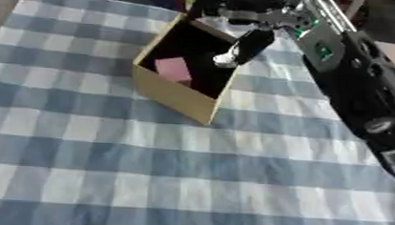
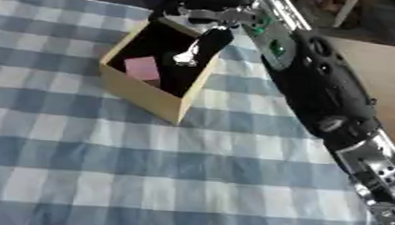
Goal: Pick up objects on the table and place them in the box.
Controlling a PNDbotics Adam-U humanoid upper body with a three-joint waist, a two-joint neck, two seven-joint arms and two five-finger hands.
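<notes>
Right hand over the open tan cardboard box, fingers hanging relaxed, holding nothing. Flat pink block already inside; nothing left on the blue-white checked tablecloth.

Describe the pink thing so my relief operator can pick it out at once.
On the blue-and-white checked tablecloth stands an open cardboard box with a dark interior. The pink block lies inside near its left wall, the only pink item, left of the right hand reaching in.

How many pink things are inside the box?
1. One pink block lies inside the box, near its left wall. The right hand hangs over the box's far side, so something more could be hidden in the dark part beneath it.
</notes>
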